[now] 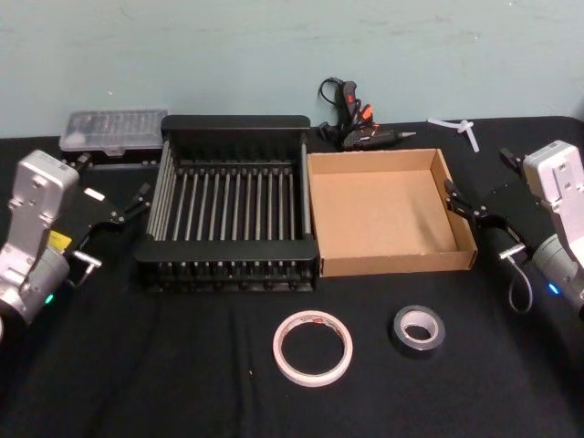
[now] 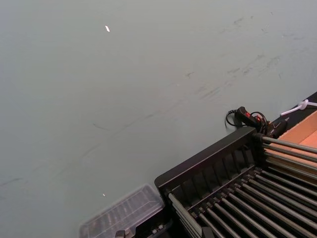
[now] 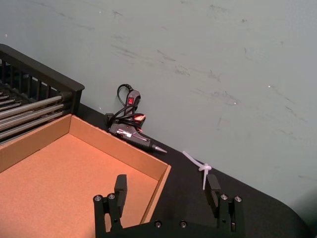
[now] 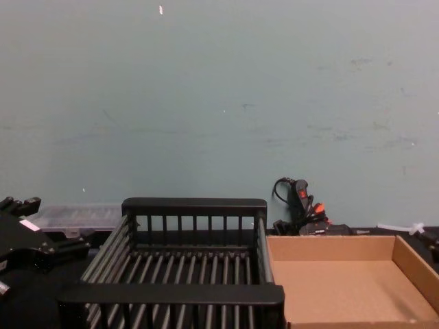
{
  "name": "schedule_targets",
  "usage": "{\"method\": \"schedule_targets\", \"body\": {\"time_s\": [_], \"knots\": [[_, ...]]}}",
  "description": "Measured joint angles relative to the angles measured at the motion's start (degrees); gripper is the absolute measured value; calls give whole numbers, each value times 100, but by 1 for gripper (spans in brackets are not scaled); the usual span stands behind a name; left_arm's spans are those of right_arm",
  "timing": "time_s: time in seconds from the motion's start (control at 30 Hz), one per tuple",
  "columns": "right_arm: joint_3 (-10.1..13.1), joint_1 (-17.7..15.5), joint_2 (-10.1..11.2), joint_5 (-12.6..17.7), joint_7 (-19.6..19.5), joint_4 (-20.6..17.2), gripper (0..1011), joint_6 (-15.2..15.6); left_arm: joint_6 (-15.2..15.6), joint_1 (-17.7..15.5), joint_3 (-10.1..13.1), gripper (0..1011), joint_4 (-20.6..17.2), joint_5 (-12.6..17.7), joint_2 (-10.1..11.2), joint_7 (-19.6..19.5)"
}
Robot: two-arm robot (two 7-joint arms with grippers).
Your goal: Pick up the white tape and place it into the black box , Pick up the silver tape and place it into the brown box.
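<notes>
The right gripper (image 3: 166, 191) hung with its two black fingers (image 3: 120, 187) spread wide apart and nothing between them; the right wrist view gave this plainly, one finger over the near corner of the brown box (image 3: 59, 178) and the other over the black cloth beside it, neither touching anything. In the head view that same gripper (image 1: 474, 212) sat just off the right wall of the brown box (image 1: 388, 212). The left gripper (image 1: 128, 208) was also parted and empty in the head view, hovering beside the left rail of the black box (image 1: 235, 203), while in the chest view it appeared at the lower left edge as a dark shape (image 4: 51, 250) whose fingers could not be made out. The left wrist view looked past its own claw to the far corner of the black box (image 2: 233, 183), a clear plastic case (image 2: 121, 214) next to it and the pale wall. The two boxes stood side by side and touching, the black one on the left. The head view alone took in the near strip of the table (image 1: 182, 383), where the white tape (image 1: 312, 348) lay flat in front of the seam between the boxes, with the silver tape (image 1: 419, 329) just to its right, apart from it and in front of the brown box. Behind the boxes, against the wall, lay a glue gun (image 1: 360, 128) with its coiled cord.
</notes>
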Motion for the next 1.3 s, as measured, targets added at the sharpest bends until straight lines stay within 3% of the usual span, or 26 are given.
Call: {"method": "schedule_targets", "body": {"time_s": [1.3], "knots": [[0,0,0,0,0,0,1002,0,0,0,0,1001,0,0,0,0]]}}
